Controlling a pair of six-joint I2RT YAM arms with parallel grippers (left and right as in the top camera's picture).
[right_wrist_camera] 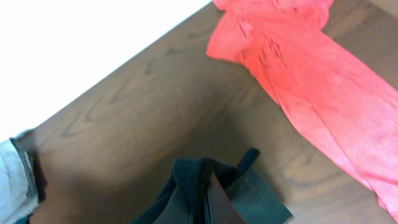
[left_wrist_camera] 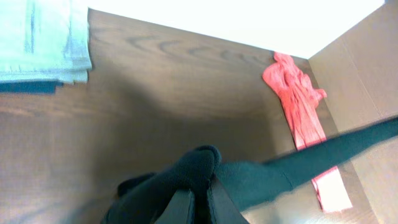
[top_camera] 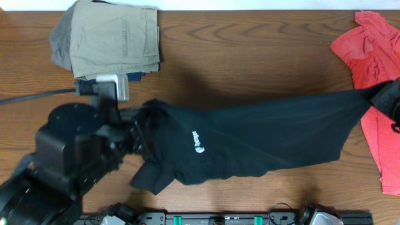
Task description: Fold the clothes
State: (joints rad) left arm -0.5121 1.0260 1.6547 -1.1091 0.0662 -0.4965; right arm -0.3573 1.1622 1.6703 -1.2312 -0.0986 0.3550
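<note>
Left claw [left_wrist_camera: 202, 205]: pinches shirt [top_camera: 262, 134], left end.
Right claw [right_wrist_camera: 205, 200]: pinches right end.
Why: stretched taut, likely to flatten it for folding.

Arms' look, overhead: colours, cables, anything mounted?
Left arm: bulky matte-black housings, a round joint cap, a silver-grey block at the wrist, black cable trailing left. Right arm: only a black tip shows at the frame edge. Fingers look dark in the wrist views.

Left hand [left_wrist_camera: 202, 200] and right hand [right_wrist_camera: 203, 194] both clamped shut.
</note>
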